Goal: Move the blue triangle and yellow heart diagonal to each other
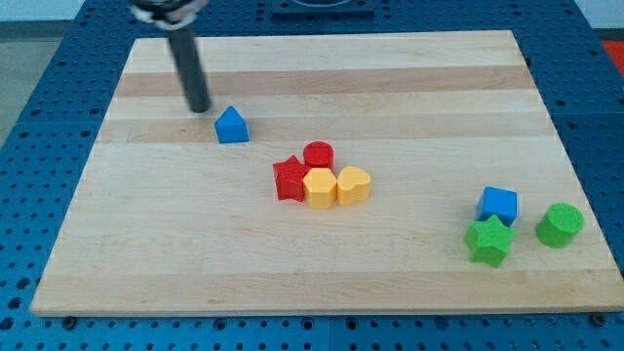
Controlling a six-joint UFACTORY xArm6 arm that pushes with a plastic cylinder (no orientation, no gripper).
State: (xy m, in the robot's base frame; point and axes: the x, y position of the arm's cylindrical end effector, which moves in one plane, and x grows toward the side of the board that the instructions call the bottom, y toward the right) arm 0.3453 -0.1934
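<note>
My tip [199, 108] resting on the counter [409, 88], just up-left of the blue triangle [231, 125], apart from it (no fingers on this rod, so nothing grasped). Yellow heart [354, 184] near the centre, touching the yellow hexagon [320, 188], beside the red star [290, 179] and red cylinder [318, 155].

This looks like a lab. A wooden board [322, 58] lies on a blue metal bench [39, 117]. The bench has rows of holes.
</note>
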